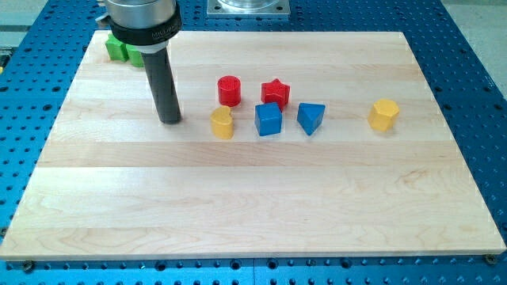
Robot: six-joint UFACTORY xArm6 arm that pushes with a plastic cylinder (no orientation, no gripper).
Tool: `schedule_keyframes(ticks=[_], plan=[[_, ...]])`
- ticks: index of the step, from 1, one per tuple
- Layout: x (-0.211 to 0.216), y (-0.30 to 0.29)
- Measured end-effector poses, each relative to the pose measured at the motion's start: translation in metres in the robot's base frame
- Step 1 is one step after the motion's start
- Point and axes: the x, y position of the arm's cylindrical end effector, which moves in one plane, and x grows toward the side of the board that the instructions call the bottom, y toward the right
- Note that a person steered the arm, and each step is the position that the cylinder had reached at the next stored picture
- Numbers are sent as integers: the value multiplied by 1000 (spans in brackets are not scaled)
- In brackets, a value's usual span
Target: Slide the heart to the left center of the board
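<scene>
One yellow heart (223,123) sits upper centre, just right of my tip (169,120). You have no fingers to close. It's probably light, rigid and slippery; push its right side.

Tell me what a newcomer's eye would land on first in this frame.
First, the thick dark rod coming down from the view's top left, with my tip resting on the wooden board just left of the nearer yellow block. Next, the tight cluster at centre: a red cylinder, a red star, a blue cube and a blue wedge-like block. Another yellow block sits alone to the right, and green blocks peek out behind the rod.
</scene>
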Motion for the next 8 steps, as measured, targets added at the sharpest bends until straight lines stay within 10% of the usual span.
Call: schedule_keyframes(ticks=[2, 4, 8], plan=[[-24, 43], [97, 60], [29, 105]])
